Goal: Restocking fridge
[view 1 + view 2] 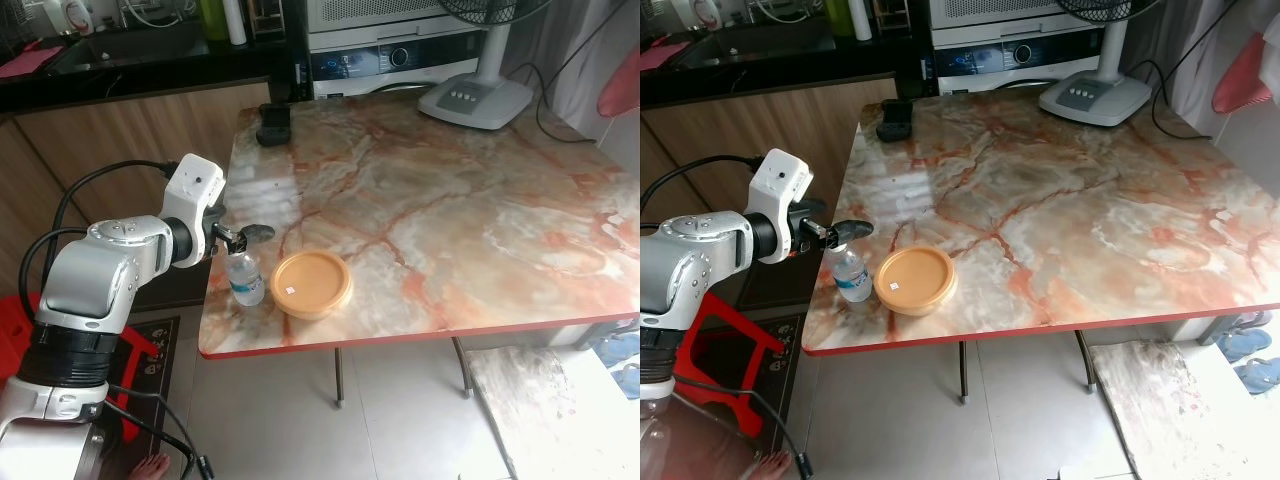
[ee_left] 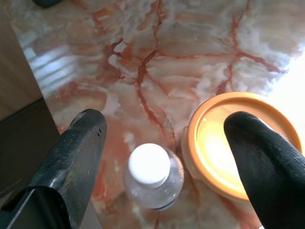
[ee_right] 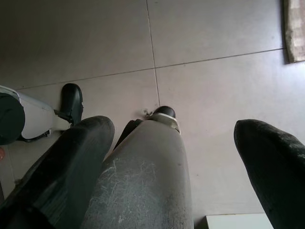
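Left wrist view shows the upright water bottle [image 2: 151,176] directly below the left gripper [image 2: 164,143], whose fingers stand spread, orange container [image 2: 248,143] at three o'clock.

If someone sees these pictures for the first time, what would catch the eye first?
The big marble table with orange veins stands out first. Near its front left corner a small water bottle stands upright beside an orange bowl. The left gripper hovers open just above the bottle's white cap, and a white fan base sits at the table's far edge.
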Robot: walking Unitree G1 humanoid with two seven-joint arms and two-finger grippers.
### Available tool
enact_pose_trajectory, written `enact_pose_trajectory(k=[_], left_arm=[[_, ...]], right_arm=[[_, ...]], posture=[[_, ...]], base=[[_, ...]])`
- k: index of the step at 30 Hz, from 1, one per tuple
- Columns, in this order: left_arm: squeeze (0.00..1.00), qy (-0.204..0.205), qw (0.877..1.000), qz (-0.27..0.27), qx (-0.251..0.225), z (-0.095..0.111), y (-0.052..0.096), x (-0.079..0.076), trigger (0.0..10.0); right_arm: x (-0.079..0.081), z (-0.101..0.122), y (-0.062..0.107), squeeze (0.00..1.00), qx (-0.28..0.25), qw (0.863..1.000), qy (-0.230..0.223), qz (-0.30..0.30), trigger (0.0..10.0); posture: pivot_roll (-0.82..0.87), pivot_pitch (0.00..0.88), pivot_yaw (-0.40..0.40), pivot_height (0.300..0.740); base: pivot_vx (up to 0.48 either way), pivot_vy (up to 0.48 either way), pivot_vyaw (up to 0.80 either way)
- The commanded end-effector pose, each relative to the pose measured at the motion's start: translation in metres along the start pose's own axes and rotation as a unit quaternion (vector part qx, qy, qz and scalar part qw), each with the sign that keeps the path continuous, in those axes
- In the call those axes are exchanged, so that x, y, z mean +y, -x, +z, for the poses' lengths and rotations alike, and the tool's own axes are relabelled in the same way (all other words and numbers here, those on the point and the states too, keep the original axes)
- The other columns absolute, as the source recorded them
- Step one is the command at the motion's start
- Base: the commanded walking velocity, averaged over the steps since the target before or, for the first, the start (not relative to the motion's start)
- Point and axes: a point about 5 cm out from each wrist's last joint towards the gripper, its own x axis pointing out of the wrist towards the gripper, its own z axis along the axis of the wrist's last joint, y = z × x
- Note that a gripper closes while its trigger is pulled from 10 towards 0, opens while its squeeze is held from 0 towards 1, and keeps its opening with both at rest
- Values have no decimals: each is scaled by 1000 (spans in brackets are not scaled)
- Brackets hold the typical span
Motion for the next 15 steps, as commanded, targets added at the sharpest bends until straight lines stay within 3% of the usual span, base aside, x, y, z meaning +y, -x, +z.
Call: enact_pose_trajectory(k=[1,4,15], left_arm=[[0,-5,1000,0,13,1,3,4,10000],[0,-22,999,10,27,-5,2,7,10000],[0,7,998,30,57,-23,-6,12,10000]], right_arm=[[5,-12,1,0,23,1000,-5,9,10000],[5,-12,1,0,22,1000,-4,11,10000],[0,-11,2,0,21,1000,-1,10,10000]], posture=[[152,11,69,740],[151,13,65,740],[137,27,43,740]], base=[[0,0,0],[0,0,0],[0,0,0]])
